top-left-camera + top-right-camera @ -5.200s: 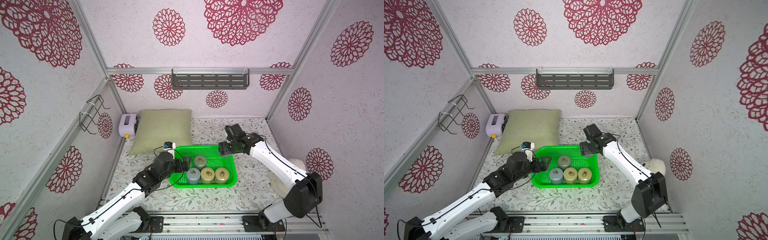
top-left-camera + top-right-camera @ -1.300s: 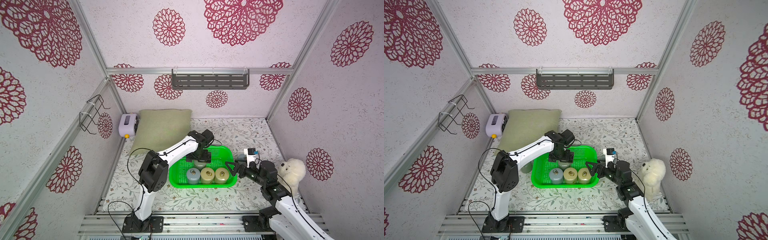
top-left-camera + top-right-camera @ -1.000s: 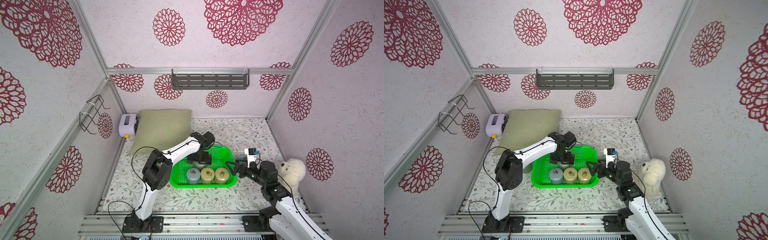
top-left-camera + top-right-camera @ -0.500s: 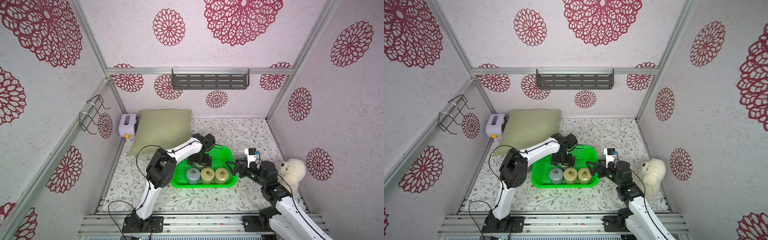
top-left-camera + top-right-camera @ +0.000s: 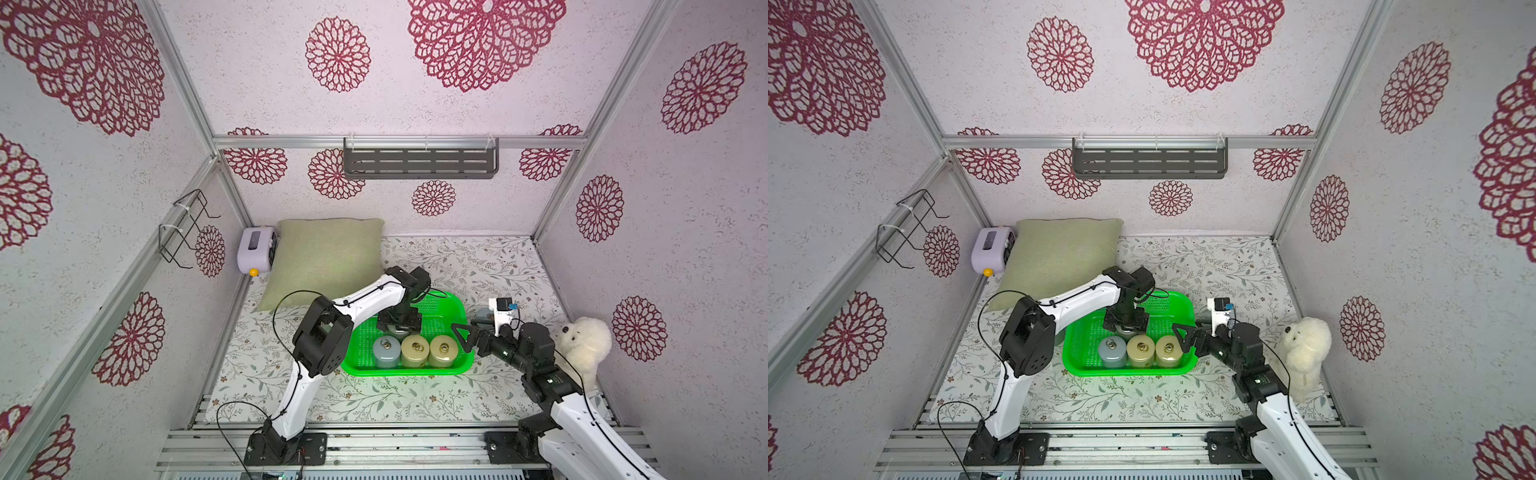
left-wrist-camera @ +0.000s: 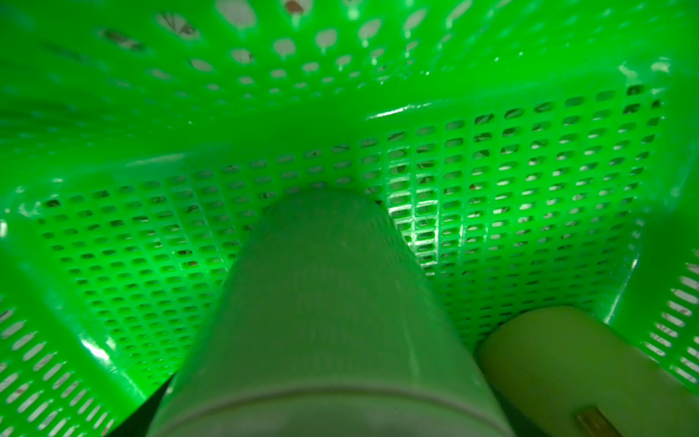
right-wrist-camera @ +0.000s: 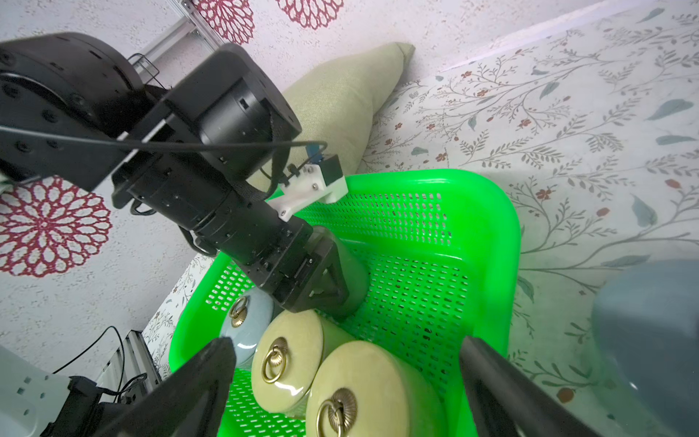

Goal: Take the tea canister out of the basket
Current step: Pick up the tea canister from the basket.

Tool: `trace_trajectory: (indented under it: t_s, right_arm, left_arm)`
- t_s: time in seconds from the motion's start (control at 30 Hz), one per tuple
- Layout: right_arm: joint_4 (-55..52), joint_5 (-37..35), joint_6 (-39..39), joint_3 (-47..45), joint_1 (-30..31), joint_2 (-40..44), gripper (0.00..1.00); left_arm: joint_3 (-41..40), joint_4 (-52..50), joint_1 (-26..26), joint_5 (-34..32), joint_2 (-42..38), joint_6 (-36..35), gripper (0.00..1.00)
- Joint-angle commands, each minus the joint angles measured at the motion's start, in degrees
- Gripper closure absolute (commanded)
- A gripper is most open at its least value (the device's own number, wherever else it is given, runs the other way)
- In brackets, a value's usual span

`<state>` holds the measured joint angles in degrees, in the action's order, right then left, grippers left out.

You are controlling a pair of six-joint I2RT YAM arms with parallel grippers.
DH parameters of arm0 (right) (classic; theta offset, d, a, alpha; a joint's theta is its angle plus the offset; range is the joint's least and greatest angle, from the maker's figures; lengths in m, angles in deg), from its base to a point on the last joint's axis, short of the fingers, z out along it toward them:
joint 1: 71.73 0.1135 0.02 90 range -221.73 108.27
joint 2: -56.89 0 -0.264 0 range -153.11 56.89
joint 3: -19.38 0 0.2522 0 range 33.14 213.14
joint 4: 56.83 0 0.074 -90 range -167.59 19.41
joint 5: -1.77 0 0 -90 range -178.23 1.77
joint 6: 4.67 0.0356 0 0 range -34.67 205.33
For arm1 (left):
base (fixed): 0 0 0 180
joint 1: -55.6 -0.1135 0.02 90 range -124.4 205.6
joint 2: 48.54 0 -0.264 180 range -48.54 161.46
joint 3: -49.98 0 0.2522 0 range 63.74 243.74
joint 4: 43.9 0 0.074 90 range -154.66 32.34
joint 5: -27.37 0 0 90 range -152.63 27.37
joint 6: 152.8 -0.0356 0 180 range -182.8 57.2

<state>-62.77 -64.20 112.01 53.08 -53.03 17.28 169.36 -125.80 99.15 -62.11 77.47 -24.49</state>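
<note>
A bright green perforated basket (image 5: 407, 371) sits mid-table on a floral-patterned table (image 5: 457, 262), seen in both top views. Six lidded canisters are visible. Four stand inside the basket. The row nearest the robot holds three: one blue-grey canister (image 5: 386, 351) at the left end and two yellow canisters (image 5: 415, 349) beside it, each lid topped by one brass ring pull (image 7: 274, 365). Behind that row, in the middle of the far row, stands the tea canister (image 7: 352, 268), dull grey-green, upright on the basket floor. The fifth, a grey canister (image 7: 650, 333), stands outside on the table just beside the basket's right wall, blurred in the right wrist view; the sixth stands outside the left wall, mostly hidden by the left arm. The left gripper (image 5: 399, 326) reaches down into the basket with its jaws on either side of the tea canister; whether they are clamped on it or merely flanking it cannot be told. The right gripper (image 7: 346, 342) is spread wide and holds nothing, hovering at the basket's right rim and pointing toward the near row. Around the edges are one sage-green cushion (image 5: 328, 257), one small lavender appliance (image 5: 254, 253) with a yellow knob, one white plush toy (image 5: 582, 345), one dark grey slotted shelf (image 5: 419, 158) on the back wall and one black wire rack (image 5: 185, 228) on the left wall. No writing or brand is legible on anything.
</note>
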Motion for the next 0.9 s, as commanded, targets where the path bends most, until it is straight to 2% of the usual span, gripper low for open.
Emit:
trace_trajectory:
  t_s: [0.0, 0.37, 0.43, 0.63, 0.87]
  right_arm:
    - [2.0, 0.1, 0.7, -0.2, 0.3, 0.6, 0.01]
    - [7.1, 6.4, 1.6, -1.5, 1.1, -0.3, 0.01]
    - [7.6, 6.8, 1.6, -1.6, 2.0, -0.2, 0.01]
    - [9.0, 6.8, 0.5, -1.1, 6.1, -1.3, 0.01]
    - [11.3, 2.8, -0.3, -0.8, 12.4, -4.6, 0.01]
  left_arm:
    - [1.5, -0.8, -0.2, -1.9, -3.0, -0.4, 0.32]
    - [1.2, -3.5, -0.3, -7.2, -12.9, -0.1, 0.32]
    - [0.6, -4.1, -0.3, -8.6, -16.8, 0.0, 0.32]
    - [-4.5, -4.9, -0.5, -12.2, -24.9, 1.6, 0.31]
    - [-13.1, -4.7, -2.9, -14.9, -34.8, 3.7, 0.31]
